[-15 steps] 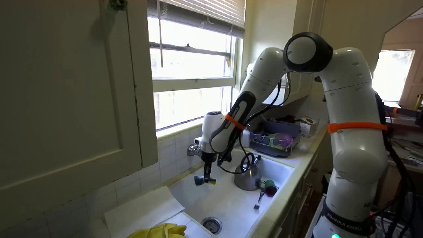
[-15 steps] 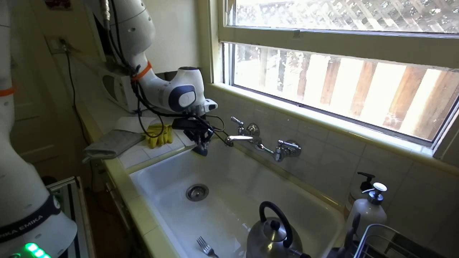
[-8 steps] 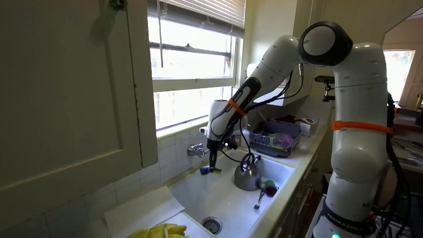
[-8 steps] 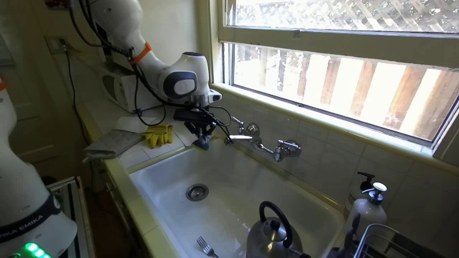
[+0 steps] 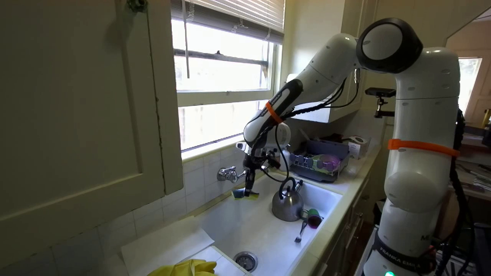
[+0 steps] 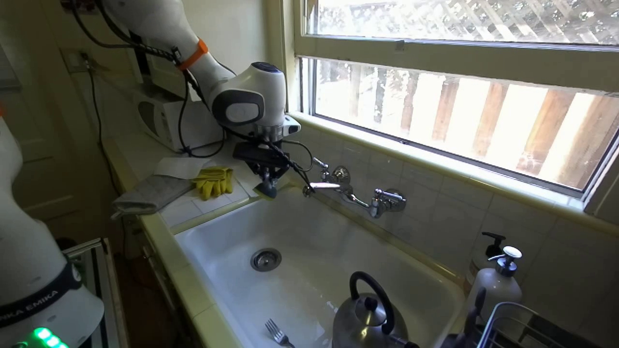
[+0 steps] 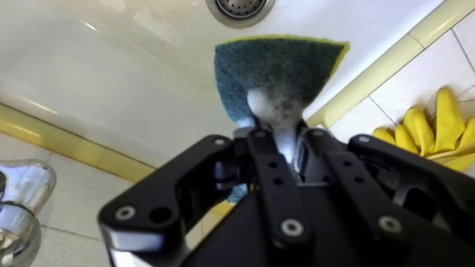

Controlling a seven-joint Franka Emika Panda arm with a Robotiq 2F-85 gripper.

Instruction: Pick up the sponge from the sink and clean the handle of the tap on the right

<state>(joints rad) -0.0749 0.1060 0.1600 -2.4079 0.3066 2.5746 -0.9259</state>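
Observation:
The sponge, dark blue-green with yellow edges, shows in both exterior views and in the wrist view. My gripper is shut on the sponge, which is pinched and bent between the fingers; the gripper also shows in the wrist view. It holds the sponge in the air over the drain end of the sink. The chrome tap has a right handle, a left handle and a spout. The sponge is apart from both handles. Part of the tap shows at the wrist view's left edge.
A kettle, a cup and a fork are in the sink. Yellow gloves and a grey cloth lie on the counter. Soap bottles and a dish rack stand at the far end. The window wall is behind the tap.
My gripper has risen with the sponge held in it and shifted slightly right in an exterior view. The arm's elbow has moved up and back. The wrist has tilted a little.

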